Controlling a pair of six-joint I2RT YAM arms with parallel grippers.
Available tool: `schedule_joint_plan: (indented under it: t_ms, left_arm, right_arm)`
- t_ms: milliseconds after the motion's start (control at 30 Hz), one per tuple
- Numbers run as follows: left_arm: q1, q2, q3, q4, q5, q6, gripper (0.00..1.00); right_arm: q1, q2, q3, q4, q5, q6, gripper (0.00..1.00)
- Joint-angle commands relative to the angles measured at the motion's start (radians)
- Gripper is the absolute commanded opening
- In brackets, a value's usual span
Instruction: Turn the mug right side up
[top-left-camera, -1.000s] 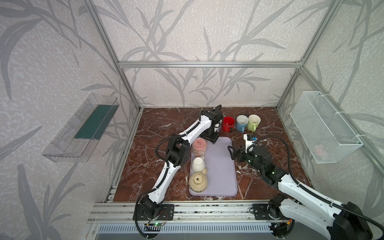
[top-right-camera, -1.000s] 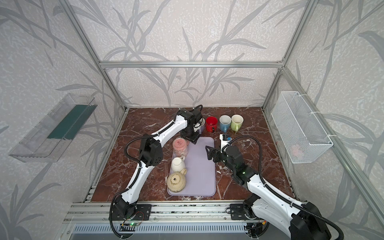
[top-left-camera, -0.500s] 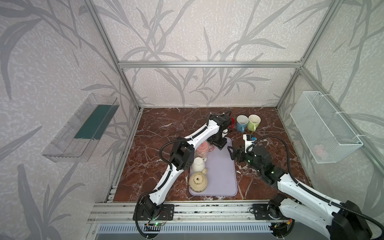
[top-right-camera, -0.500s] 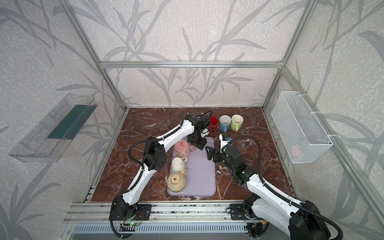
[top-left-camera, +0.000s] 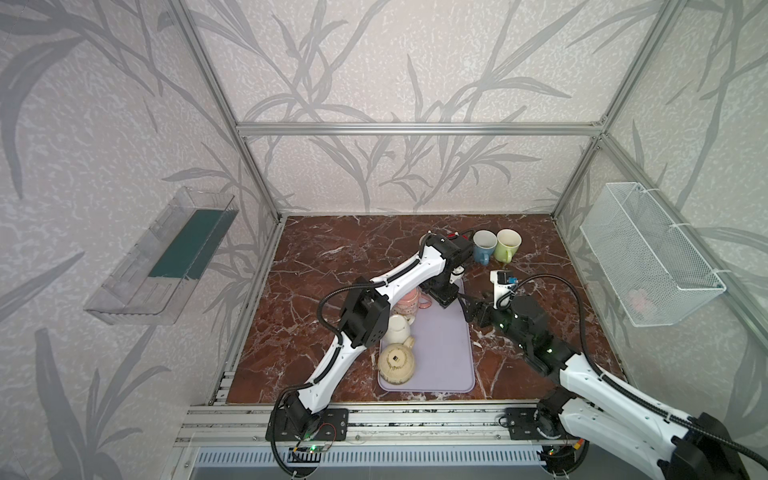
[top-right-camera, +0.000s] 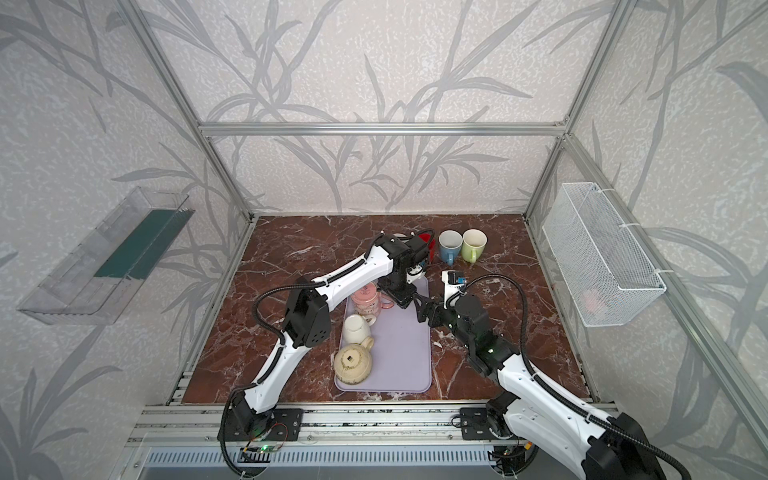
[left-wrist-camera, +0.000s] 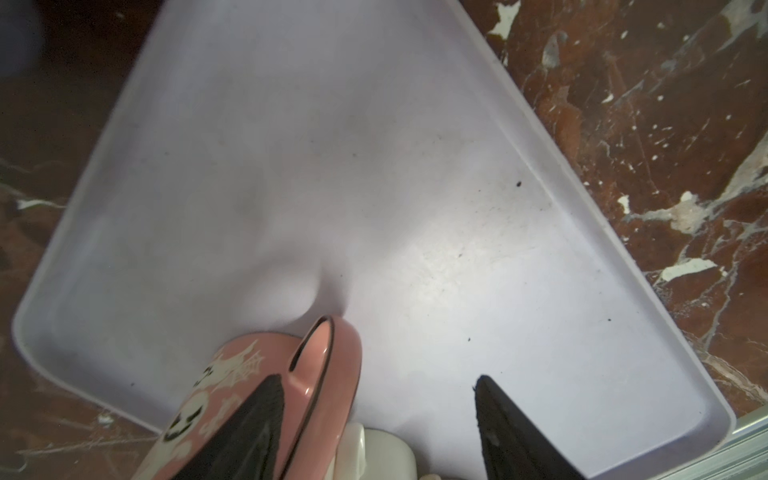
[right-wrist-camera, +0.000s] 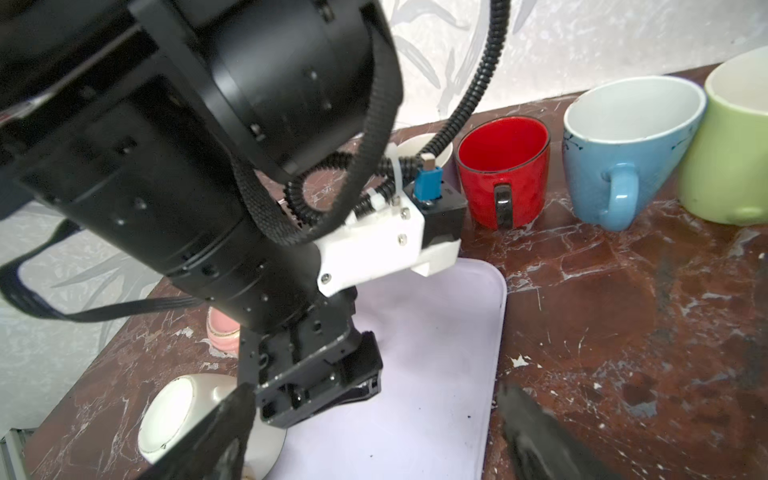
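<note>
Left wrist view puts you right over the work. Closest to you, the left gripper (left-wrist-camera: 376, 380) has its two black fingers spread wide, and it grips nothing. The pink mug (left-wrist-camera: 237, 365), the one with white ghost faces, sits at one finger (left-wrist-camera: 245, 428). That finger is in front of the mug's side, and you cannot tell if it touches. The mug's handle pokes into the gap between the fingers. The other finger (left-wrist-camera: 511, 432) is well apart from the mug, with bare tray (left-wrist-camera: 374, 166) under it. Past the tray's rim you see the brown marble table (left-wrist-camera: 665, 124).

In both top views, start at the tray's near end. A tan pot (top-left-camera: 397, 363) lies there bottom up. Just behind it stands a white mug (top-left-camera: 398, 328), bottom up too. Behind that, at the tray's far left corner, is the pink mug. It looks mouth down as well, with its handle pointing toward the tray's middle. The left gripper points down at the tray just beside that handle. The right gripper (top-left-camera: 467, 305) hangs over the tray's right edge, close to the left gripper. In the right wrist view its fingers are wide apart and hold nothing. Beyond the tray's far end, on the table, a red mug (right-wrist-camera: 503, 166), a blue mug (top-left-camera: 484, 245) and a green mug (top-left-camera: 508, 245) stand in a row, mouths up.
</note>
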Motion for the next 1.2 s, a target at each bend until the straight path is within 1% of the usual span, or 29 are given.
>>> schedule_joint_plan:
  t_ms: [0,100,200,400,533,633,733,867,900,933,1000,1067,1167]
  left_arm:
    - [0.007,-0.108,-0.008,-0.006,-0.068,0.036,0.73]
    - [0.007,-0.149,-0.027,0.011,-0.087,0.029,0.73]
    - [0.007,-0.207,-0.090,0.063,-0.125,0.004,0.73]
    - [0.013,-0.385,-0.307,0.222,-0.180,-0.059,0.72]
    - [0.017,-0.539,-0.458,0.313,-0.235,-0.087,0.73]
    - [0.020,-0.666,-0.574,0.372,-0.252,-0.092,0.75]
    - [0.024,-0.797,-0.703,0.434,-0.256,-0.091,0.79]
    - [0.036,-0.983,-0.869,0.499,-0.249,-0.104,0.84]
    - [0.039,-1.023,-0.907,0.513,-0.234,-0.110,0.85]
    - [0.041,-1.070,-0.957,0.533,-0.214,-0.116,0.85]
    - [0.043,-1.162,-1.047,0.569,-0.191,-0.130,0.86]
    - [0.043,-1.246,-1.122,0.580,-0.202,-0.152,0.86]
    - [0.044,-1.355,-1.214,0.578,-0.230,-0.177,0.86]
  right_arm:
    - [-0.003,-0.073,-0.028,0.055,0.028,-0.028,0.91]
    - [-0.003,-0.105,-0.042,0.062,0.034,-0.036,0.91]
    - [-0.004,-0.095,-0.037,0.058,0.033,-0.042,0.91]
    - [-0.006,-0.016,0.003,0.047,-0.010,-0.095,0.91]
    - [-0.007,0.057,0.061,0.003,-0.047,-0.170,0.88]
    - [-0.007,0.132,0.129,-0.056,-0.079,-0.235,0.85]
    - [-0.008,0.226,0.244,-0.170,-0.133,-0.294,0.81]
    - [-0.009,0.353,0.410,-0.336,-0.215,-0.419,0.74]
    - [-0.008,0.384,0.451,-0.381,-0.228,-0.467,0.72]
    - [-0.010,0.421,0.495,-0.428,-0.226,-0.511,0.68]
    - [-0.025,0.478,0.548,-0.477,-0.243,-0.564,0.66]
    - [-0.058,0.538,0.591,-0.519,-0.315,-0.606,0.65]
    - [-0.080,0.614,0.674,-0.602,-0.347,-0.666,0.62]
